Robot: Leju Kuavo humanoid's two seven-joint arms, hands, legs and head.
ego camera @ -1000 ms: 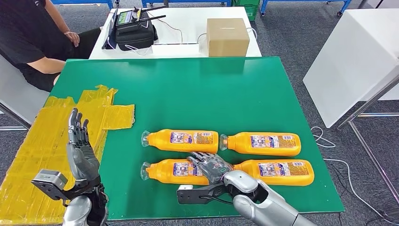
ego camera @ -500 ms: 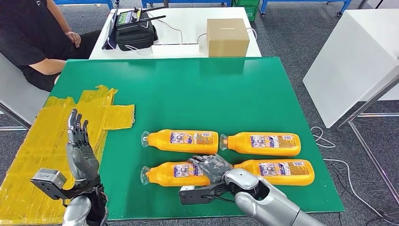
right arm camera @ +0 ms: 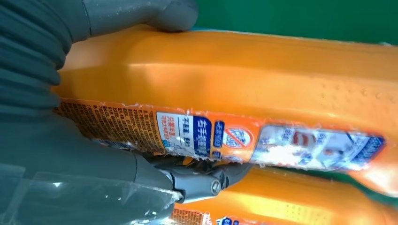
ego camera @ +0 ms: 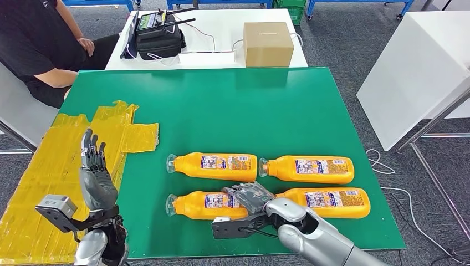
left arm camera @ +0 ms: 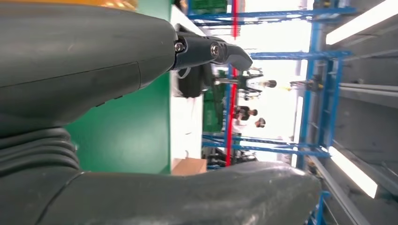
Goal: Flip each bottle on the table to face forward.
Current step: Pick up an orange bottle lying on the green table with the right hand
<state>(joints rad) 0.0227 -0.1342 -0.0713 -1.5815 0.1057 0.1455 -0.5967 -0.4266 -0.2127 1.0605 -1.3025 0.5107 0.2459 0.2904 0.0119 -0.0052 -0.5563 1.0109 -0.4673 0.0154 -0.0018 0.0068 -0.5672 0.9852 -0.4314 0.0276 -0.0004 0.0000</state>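
Note:
Several orange bottles lie on their sides on the green table [ego camera: 221, 111], caps pointing left, in two rows. My right hand [ego camera: 250, 197] grips the near-left bottle [ego camera: 199, 204] at its base end. In the right wrist view the thumb [right arm camera: 141, 14] lies over that bottle [right arm camera: 234, 70] and dark fingers [right arm camera: 202, 180] curl under its label. The near-right bottle [ego camera: 327, 202], far-left bottle [ego camera: 213, 165] and far-right bottle [ego camera: 307, 169] lie untouched, labels up. My left hand [ego camera: 95, 172] is raised, open and empty, over the table's left edge, and it appears close up in the left wrist view [left arm camera: 94, 61].
Crumpled yellow tape sheeting [ego camera: 50, 177] covers the table's left corner. Behind the green table, a white table carries a cardboard box [ego camera: 267, 43] and a black bag [ego camera: 159, 36]. A person [ego camera: 33, 44] sits at the far left. A white panel [ego camera: 415, 72] stands to the right.
My right hand has closed further round the near-left bottle and drawn it slightly nearer, and its label has shifted. My left hand has barely moved.

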